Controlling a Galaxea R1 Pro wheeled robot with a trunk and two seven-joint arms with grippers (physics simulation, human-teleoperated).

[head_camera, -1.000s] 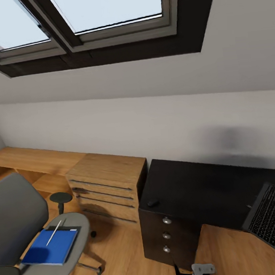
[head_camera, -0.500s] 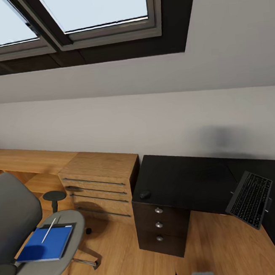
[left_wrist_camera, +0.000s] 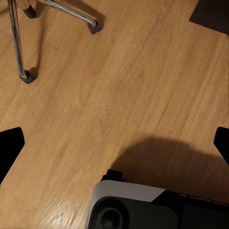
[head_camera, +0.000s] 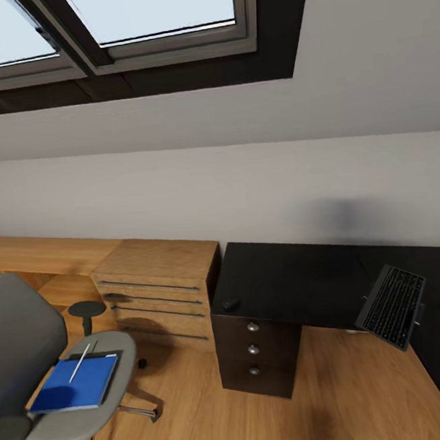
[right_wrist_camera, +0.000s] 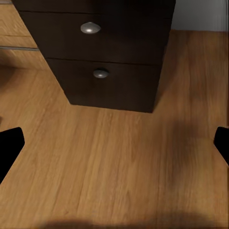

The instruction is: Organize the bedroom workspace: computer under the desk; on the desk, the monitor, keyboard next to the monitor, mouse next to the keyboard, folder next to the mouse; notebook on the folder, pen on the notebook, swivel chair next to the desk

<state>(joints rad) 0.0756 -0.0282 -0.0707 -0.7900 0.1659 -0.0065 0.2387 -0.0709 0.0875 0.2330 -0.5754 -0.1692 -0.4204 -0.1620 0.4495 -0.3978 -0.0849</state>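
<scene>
Wooden floor (left_wrist_camera: 143, 86) lies under both wrist cameras. Left claw (left_wrist_camera: 114, 143): fingertips spread wide at the frame edges, nothing between them, hanging over bare planks with the swivel chair (head_camera: 38, 354) legs and casters near. Right claw (right_wrist_camera: 114, 143): likewise spread wide and empty, facing the black drawer unit (right_wrist_camera: 112, 52) of the worktop (head_camera: 301, 282).

Head view, near to far. Folder (head_camera: 75, 384): bright blue, lying flat on the grey chair seat, with a pen (head_camera: 82, 362) across it; a dark edge under the pen may be the notebook, cannot tell. Judgement: the folder is light, thin and stiff enough to lift by one edge, but slick, and the pen would roll off if it tilts. Best hold is a pinch at the long edge toward the seat front, with the pen lifted off first. The chair rolls on casters and may drift if pushed.

Keyboard (head_camera: 392, 307) sits on the glossy black worktop at the right, lying at a slant. Mouse (head_camera: 231, 304) rests near the worktop's left front corner, well apart from the keyboard. A light wooden drawer cabinet (head_camera: 156, 291) stands touching the worktop's left end, between chair and worktop, and crowds the route. Behind are a white wall and a skylight (head_camera: 124, 20).
</scene>
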